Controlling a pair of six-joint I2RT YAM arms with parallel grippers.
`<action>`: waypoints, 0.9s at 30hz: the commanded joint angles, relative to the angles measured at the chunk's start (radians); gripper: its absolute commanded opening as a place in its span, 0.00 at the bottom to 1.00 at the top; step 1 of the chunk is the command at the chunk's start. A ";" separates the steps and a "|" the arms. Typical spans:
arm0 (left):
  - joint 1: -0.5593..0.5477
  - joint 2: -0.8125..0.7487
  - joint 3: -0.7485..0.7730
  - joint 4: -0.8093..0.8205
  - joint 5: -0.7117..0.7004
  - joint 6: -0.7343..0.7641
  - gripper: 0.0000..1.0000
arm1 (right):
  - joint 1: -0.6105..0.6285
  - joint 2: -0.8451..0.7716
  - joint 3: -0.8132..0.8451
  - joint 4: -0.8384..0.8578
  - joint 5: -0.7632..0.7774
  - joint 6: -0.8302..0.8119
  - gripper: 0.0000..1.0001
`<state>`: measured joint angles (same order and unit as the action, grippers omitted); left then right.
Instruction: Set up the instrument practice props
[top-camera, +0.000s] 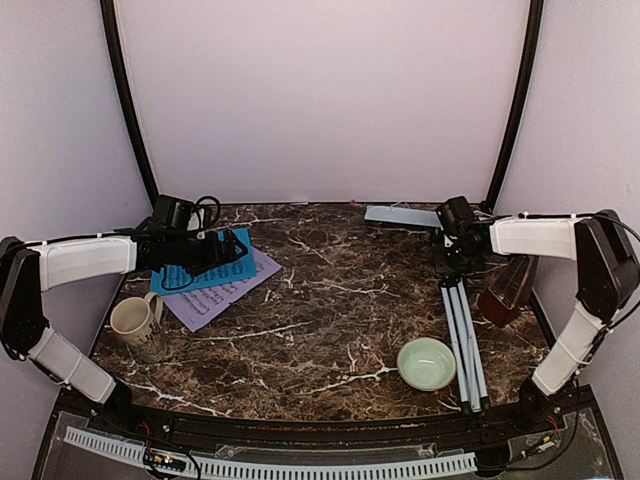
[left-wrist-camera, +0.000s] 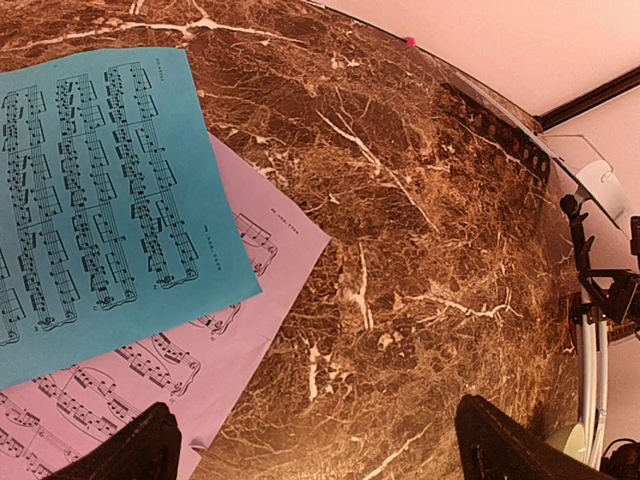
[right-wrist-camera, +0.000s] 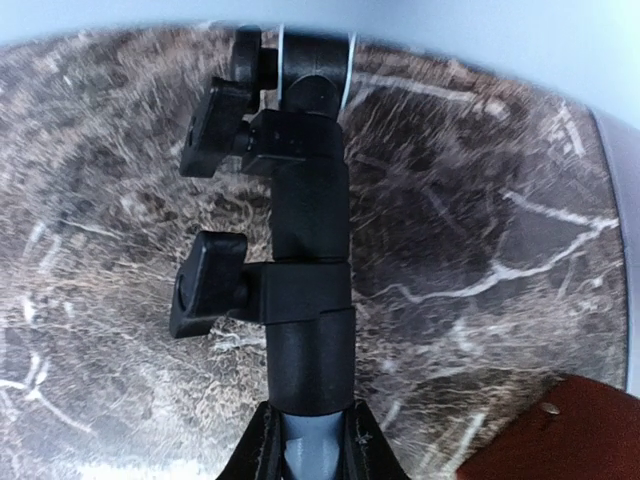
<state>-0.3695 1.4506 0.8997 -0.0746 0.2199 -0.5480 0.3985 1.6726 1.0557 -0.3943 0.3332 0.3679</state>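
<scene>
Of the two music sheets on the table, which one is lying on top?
The blue sheet: it overlaps the lilac sheet, whose corner and lower edge stick out from beneath it.

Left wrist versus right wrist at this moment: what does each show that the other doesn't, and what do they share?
Only the left wrist view: the blue music sheet lying over the lilac music sheet, and the left gripper, wide open. Only the right wrist view: the right gripper closed on the music stand next to its black knobbed joint, plus a corner of the metronome. Both: the marble table and the music stand, which the left wrist view shows only far off at its right edge.
</scene>
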 joint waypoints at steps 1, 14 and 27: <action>-0.003 -0.054 -0.014 0.024 -0.005 0.020 0.99 | -0.001 -0.170 0.037 0.202 0.061 -0.011 0.00; -0.005 -0.098 -0.025 0.072 0.006 0.030 0.99 | 0.000 -0.320 0.075 0.362 0.100 -0.153 0.00; -0.005 -0.202 -0.043 0.155 0.046 0.074 0.99 | 0.000 -0.380 0.161 0.573 0.048 -0.275 0.00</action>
<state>-0.3695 1.3022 0.8692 0.0143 0.2272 -0.5072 0.3958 1.4082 1.1152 -0.2279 0.3653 0.1276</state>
